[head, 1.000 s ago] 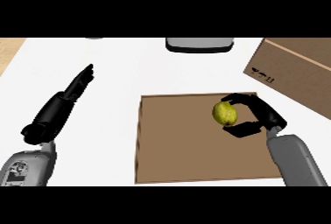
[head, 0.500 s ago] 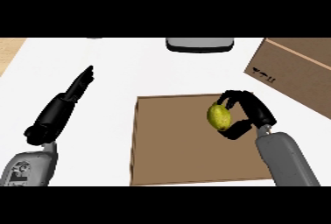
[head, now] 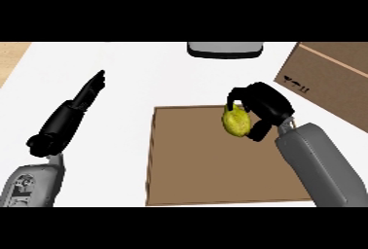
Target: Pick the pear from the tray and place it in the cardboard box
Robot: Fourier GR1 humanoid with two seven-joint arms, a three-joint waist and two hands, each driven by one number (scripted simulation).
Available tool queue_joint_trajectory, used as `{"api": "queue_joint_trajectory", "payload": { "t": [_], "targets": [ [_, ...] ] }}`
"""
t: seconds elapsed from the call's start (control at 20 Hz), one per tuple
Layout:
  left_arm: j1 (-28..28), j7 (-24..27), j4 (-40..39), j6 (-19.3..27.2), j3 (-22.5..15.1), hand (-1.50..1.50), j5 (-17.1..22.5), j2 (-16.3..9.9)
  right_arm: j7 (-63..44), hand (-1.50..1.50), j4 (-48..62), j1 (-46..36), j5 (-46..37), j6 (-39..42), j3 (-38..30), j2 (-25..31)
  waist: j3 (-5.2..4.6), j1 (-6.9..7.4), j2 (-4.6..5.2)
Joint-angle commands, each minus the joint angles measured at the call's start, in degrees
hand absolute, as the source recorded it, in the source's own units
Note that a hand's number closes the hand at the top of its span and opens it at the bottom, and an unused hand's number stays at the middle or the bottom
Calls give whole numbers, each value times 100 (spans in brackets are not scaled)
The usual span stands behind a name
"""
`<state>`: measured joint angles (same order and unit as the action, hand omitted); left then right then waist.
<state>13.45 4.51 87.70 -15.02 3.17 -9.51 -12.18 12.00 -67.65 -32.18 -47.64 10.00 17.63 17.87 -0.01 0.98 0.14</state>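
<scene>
The yellow-green pear [head: 236,122] sits in my right hand [head: 263,104], whose fingers and thumb curl round it. Hand and pear are over the upper right part of the flat brown tray [head: 208,165]; I cannot tell how high above it. The cardboard box [head: 330,80] stands at the right edge, beyond the hand, only partly in view. My left hand [head: 87,92] lies far to the left over the white counter, fingers straight and pointing away, holding nothing.
A grey and black object [head: 224,48] sits at the counter's far edge, top centre. A strip of wooden floor [head: 10,58] shows beyond the counter's left edge.
My right hand with the pear has shifted slightly left and up in the view. The left arm has stayed where it was.
</scene>
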Motion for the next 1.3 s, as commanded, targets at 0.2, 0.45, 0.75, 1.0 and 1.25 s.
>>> {"api": "queue_joint_trajectory", "payload": {
  "t": [0.2,0.45,0.75,1.0,1.25],
  "targets": [
    [-280,272,-83,-101,125,0,6,-130,288,150,-1488,-20,-242,-194,-189,509,-3,-163,-43],
    [-138,-190,145,-5,-15,0,-85,5,-566,150,-1786,-334,312,141,-1312,562,0,-174,-42],
    [4,-31,-4,97,2,0,-117,95,-1530,150,-1265,-935,630,3,-2415,582,-2,-118,-14],
    [-204,-303,595,-34,-127,0,-69,98,-1240,150,222,-1587,663,-365,-3059,971,4,21,4],
    [-265,19,200,-47,-103,0,-94,134,-719,150,1722,-2192,381,-681,-3284,1601,2,55,39]
  ]
}}
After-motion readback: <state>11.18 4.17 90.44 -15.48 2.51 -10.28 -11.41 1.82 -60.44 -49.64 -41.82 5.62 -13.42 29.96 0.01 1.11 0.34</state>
